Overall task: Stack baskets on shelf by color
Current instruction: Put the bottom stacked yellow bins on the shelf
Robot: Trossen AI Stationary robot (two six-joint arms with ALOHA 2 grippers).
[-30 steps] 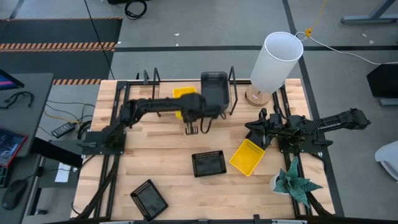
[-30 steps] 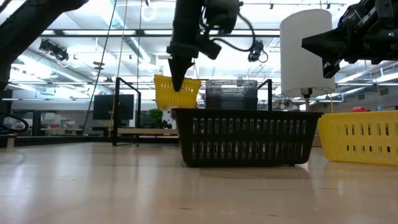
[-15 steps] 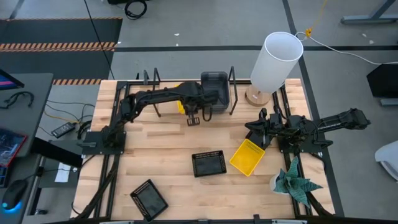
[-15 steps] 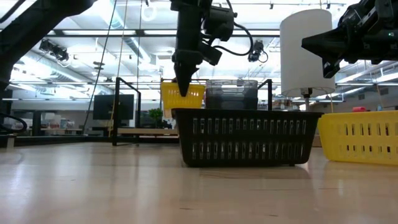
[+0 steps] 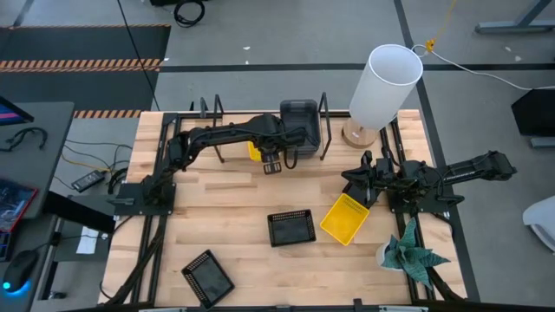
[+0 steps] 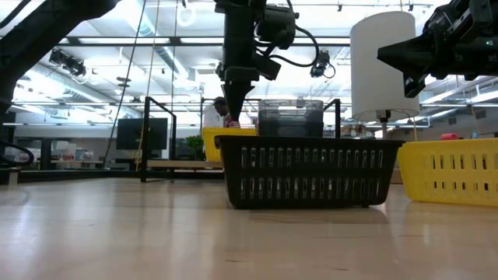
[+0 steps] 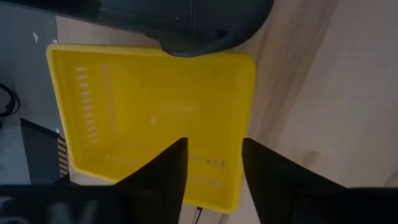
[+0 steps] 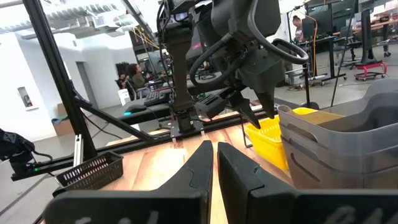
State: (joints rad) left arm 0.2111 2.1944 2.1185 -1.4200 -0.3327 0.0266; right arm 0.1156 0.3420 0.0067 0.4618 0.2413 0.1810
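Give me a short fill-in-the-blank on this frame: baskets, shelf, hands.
1. The yellow basket on the shelf sits beside a ____ basket.
2. The left hand above it is ____.
3. On the table, a black basket lies next to a ____ one.

Missing: grey; open; yellow

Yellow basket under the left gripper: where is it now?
High view: the yellow basket sits on the shelf at the table's back, beside the grey baskets, under the left gripper.

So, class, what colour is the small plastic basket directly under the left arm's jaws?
Bright yellow, clearest in the left wrist view.
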